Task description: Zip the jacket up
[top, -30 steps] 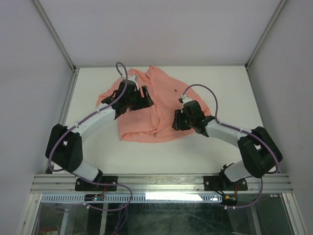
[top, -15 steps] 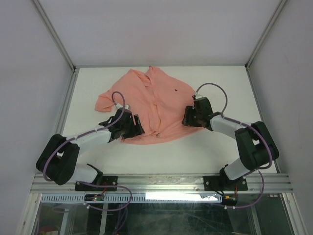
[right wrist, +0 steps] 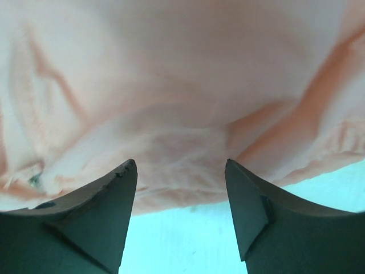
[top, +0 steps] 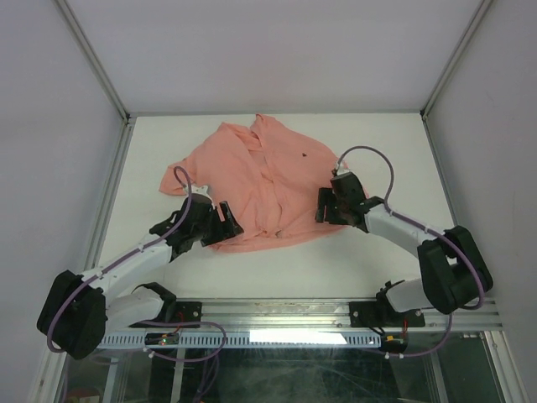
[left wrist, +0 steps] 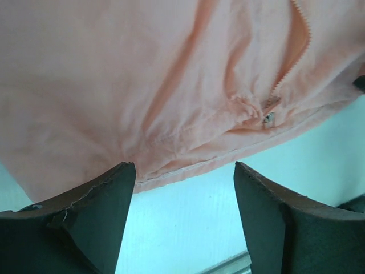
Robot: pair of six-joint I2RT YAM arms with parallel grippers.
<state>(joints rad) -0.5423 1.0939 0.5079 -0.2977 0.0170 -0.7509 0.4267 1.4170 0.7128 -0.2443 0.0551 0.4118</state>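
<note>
The salmon-pink jacket [top: 260,180] lies spread and wrinkled on the white table, collar at the far side, a tiny dark chest mark on it. My left gripper [top: 228,225] is open and empty at the jacket's near-left hem. In the left wrist view the hem [left wrist: 188,165] lies just past the open fingertips, with the zipper teeth and a small metal slider [left wrist: 268,117] at the right. My right gripper [top: 321,206] is open and empty at the jacket's right edge. In the right wrist view the fabric edge [right wrist: 182,188] lies between and beyond the tips.
White table [top: 377,143] inside a walled enclosure, with a metal frame rail [top: 277,312] along the near edge. Both arms' cables arch above the wrists.
The left arm has drawn back from the jacket's upper left to its near-left hem. The right gripper has moved over the cloth toward its right edge. The jacket lies about as flat and spread as before.
</note>
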